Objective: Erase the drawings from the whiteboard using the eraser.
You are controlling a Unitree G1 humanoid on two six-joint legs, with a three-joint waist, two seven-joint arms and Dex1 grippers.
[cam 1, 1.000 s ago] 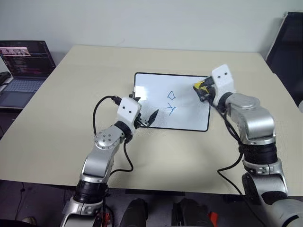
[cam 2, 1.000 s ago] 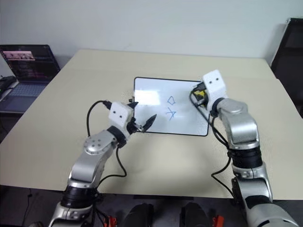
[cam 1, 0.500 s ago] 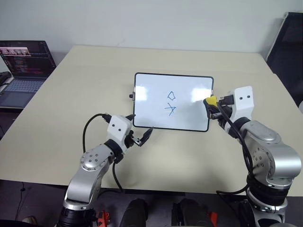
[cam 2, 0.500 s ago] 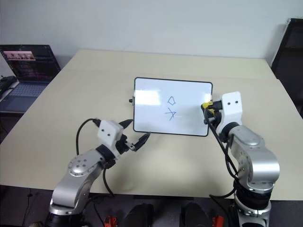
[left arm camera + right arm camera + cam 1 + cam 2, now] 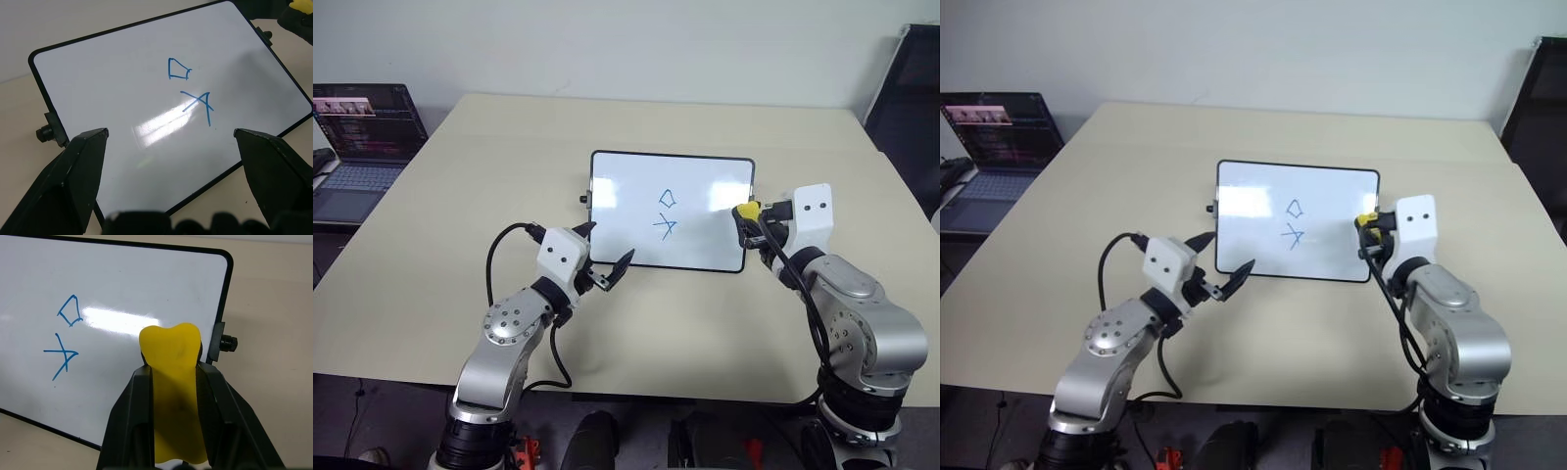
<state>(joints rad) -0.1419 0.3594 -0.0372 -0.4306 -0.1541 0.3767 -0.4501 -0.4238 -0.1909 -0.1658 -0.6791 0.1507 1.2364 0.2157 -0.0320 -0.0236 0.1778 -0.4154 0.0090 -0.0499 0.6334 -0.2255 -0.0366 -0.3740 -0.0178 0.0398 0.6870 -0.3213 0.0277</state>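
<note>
whiteboard lies flat near the middle of the tan table, its long side running across in front of the robot, a smooth glossy white face in a thin black frame with rounded corners and a small black knob on each short side. a laptop sits well apart, off the table's left edge.

only two of the drawings are visible, thin blue marker lines one above the other at the board's middle: a small four-sided, triangle-like shape and, nearer the robot, a crossed star-like shape. the rest of the face looks clean, so my guess is one sketch is already gone.

right gripper hovers at the board's right short edge, its two black fingers clamped on the sides of the eraser, a yellow oblong block that looks soft, its long axis running along the fingers. the sketches lie to the left of that eraser, toward the board's middle, so the coming wipe probably calls for a sideways move inward and down onto the face.

left gripper holds nothing, fingers spread wide, at the near left corner, a little nearer the sketches but without the eraser.
</note>
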